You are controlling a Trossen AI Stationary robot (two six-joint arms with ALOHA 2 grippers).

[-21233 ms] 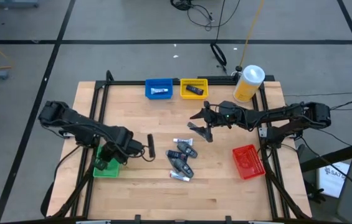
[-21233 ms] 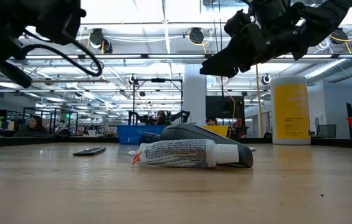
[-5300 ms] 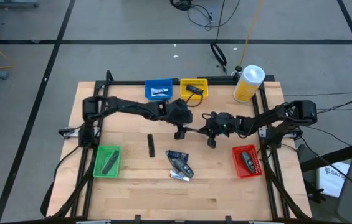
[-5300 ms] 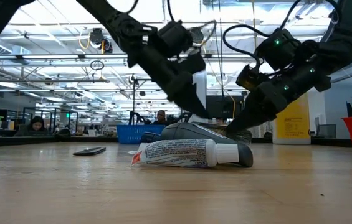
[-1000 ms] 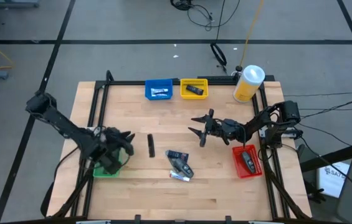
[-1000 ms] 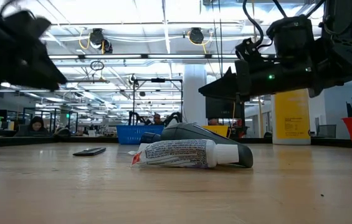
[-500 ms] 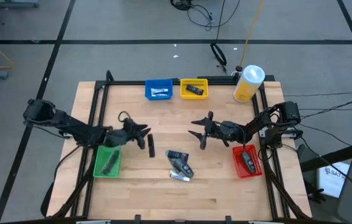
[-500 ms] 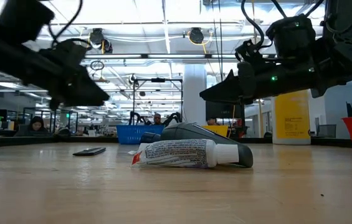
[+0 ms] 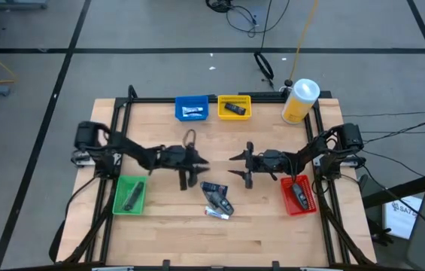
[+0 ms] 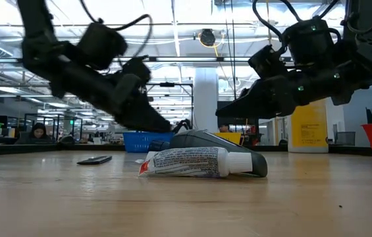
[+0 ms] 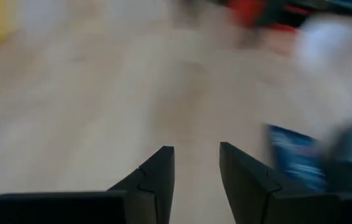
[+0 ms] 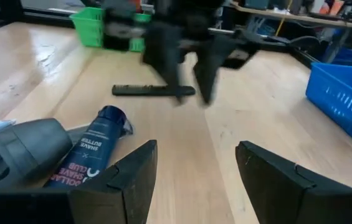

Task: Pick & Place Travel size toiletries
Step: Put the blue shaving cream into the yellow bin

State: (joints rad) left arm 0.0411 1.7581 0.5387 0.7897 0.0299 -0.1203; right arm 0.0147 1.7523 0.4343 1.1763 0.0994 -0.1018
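High view: I am looking straight down on the pale wooden table [image 9: 159, 233], where the left gripper [image 9: 195, 167] is hanging over the middle with its fingers parted and empty, just above the black comb-like strip [image 9: 183, 178]. The right gripper [image 9: 240, 165] is facing it from the other side, fingers spread wide and grasping nothing. Between and slightly nearer than the two, the remaining travel size toiletries [image 9: 217, 197] are lying in a small cluster of dark, blue and silver-white pieces. The green bin [image 9: 129, 194], the yellow bin [image 9: 234, 107] and the red bin [image 9: 298, 194] are each holding one item, the blue bin is holding two tubes, and the large yellow canister with white lid [image 9: 300, 100] is standing at the far right corner. Low view: the white printed tube [image 10: 195, 162] is lying on its side against a dark grey rounded container [image 10: 205, 140], while both grippers are hovering above the tabletop, well clear of it. Left wrist view: the left gripper's two dark fingers [image 11: 153, 183] are standing apart over bare wood; a blue object at the edge is too blurred for me to name. Right wrist view: the right gripper's fingers [image 12: 133, 176] are standing wide apart, and a dark blue shave-butter tube [image 12: 91, 148] is resting beside a grey container just in front of them, with the left gripper beyond, over the black strip.
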